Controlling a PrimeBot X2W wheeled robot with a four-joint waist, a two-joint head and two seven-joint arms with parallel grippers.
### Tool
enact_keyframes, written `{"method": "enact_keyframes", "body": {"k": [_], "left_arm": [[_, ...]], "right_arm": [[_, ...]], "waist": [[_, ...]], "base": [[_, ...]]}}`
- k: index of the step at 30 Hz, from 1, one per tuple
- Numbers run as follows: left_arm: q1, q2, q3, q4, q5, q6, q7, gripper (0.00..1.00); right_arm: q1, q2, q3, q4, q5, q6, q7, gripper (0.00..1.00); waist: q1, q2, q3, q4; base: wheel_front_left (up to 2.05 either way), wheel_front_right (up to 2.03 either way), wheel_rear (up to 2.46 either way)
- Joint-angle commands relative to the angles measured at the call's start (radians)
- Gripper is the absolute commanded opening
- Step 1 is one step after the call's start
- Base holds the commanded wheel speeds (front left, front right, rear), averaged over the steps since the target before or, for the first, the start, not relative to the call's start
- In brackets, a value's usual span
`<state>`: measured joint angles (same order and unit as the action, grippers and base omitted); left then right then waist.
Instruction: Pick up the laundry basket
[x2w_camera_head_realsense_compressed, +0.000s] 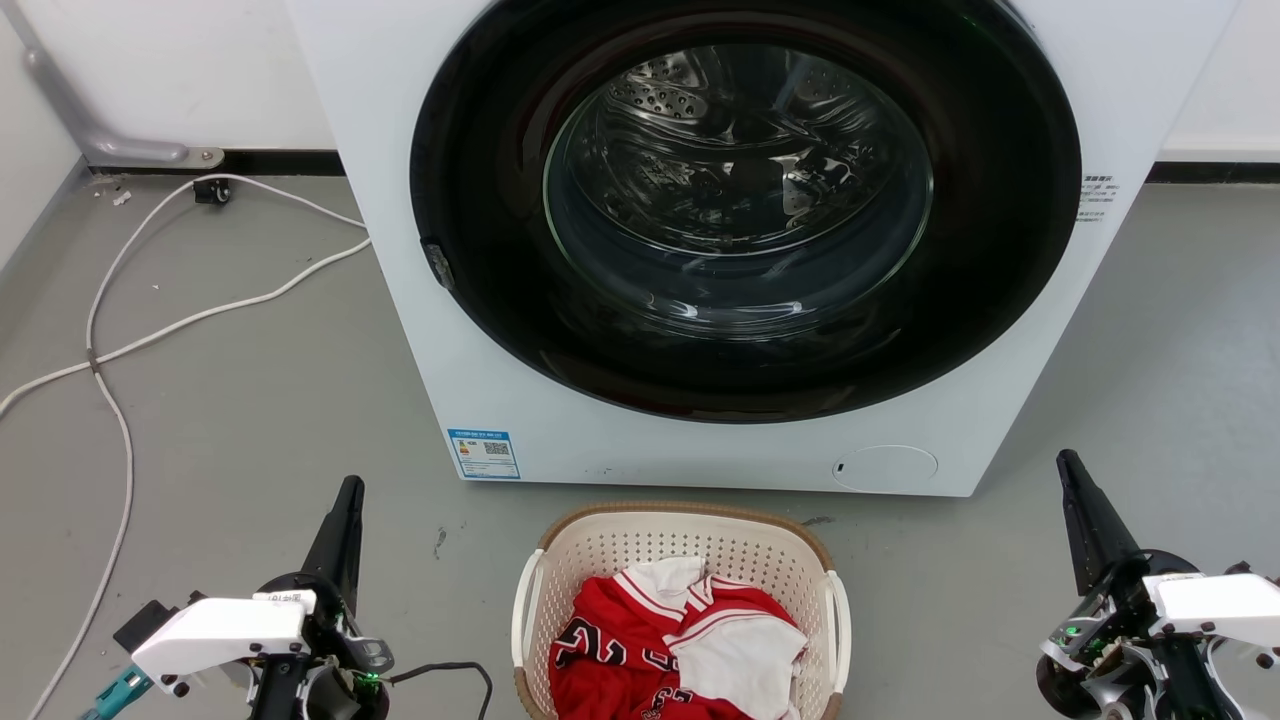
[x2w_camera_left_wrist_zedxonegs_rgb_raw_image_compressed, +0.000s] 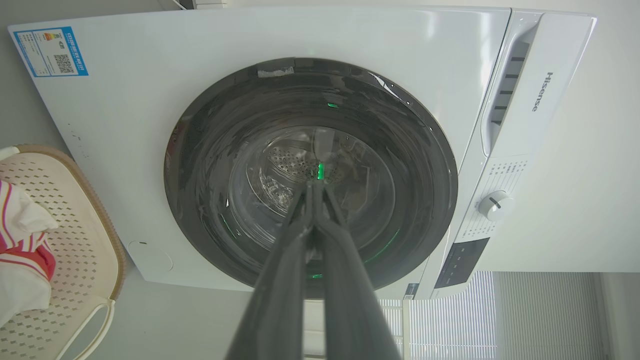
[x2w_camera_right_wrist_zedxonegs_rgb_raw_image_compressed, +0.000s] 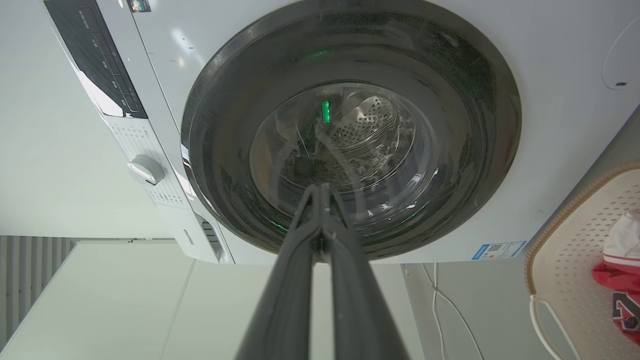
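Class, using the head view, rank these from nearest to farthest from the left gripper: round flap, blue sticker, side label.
From the left gripper:
1. Blue sticker, lower left of the washer front.
2. Round flap, lower right of the front.
3. Side label, on its right side, farther back.

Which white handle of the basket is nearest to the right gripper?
The right handle of the laundry basket; the left handle lies toward the left gripper.
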<state>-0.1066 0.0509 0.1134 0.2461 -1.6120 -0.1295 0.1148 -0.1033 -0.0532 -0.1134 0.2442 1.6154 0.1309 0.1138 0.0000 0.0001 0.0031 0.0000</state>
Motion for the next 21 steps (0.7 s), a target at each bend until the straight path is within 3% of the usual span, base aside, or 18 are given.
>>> {"method": "enact_keyframes", "body": {"k": [1,21], "left_arm": [[-0.006,-0.001,0.003,0.000,-0.002,-0.005,0.002,0.00],[-0.006,-0.001,0.003,0.000,-0.002,-0.005,0.002,0.00]], "right_arm": [[-0.011,0.003,-0.001,0.001,-0.004,0.000,0.003,0.00],[-0.011,0.004,-0.002,0.001,-0.005,0.000,0.004,0.00]], "waist": [[0.0000,-0.0001,0.000,0.000],[0.0000,-0.0001,0.000,0.000]], "base": [[0.00,0.00,0.00],[0.00,0.00,0.00]]}}
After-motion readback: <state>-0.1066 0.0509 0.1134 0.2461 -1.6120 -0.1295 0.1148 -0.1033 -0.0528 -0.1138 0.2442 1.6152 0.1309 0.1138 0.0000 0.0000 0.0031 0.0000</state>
